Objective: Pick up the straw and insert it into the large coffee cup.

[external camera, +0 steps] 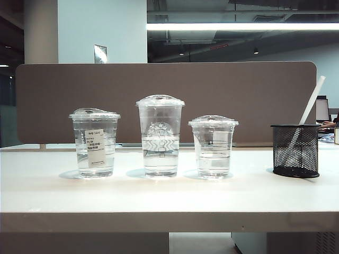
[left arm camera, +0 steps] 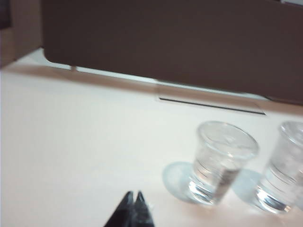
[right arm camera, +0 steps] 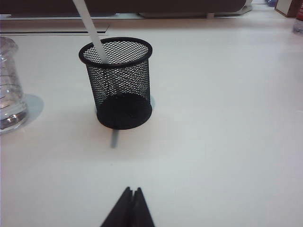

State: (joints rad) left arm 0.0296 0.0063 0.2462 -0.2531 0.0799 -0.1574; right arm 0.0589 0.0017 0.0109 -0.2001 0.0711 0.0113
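White table [external camera: 159, 198] – both tools [left arm camera: 133, 197] [right arm camera: 132, 191] closed, wrist-view only.

Exterior view: set low, level with the table [external camera: 159, 196] edge, facing the partition [external camera: 164, 100] across three cups and the mesh holder [external camera: 295, 150] at right, at middling range. Left wrist view: higher, angled down over the left gripper [left arm camera: 133, 202], closed, toward the labelled cup [left arm camera: 220, 161] and large cup [left arm camera: 284, 170]; blurred. Right wrist view: angled down over the right gripper [right arm camera: 131, 198], closed, close on the holder and straw [right arm camera: 90, 29]. Shared with exterior: cups, holder, partition.
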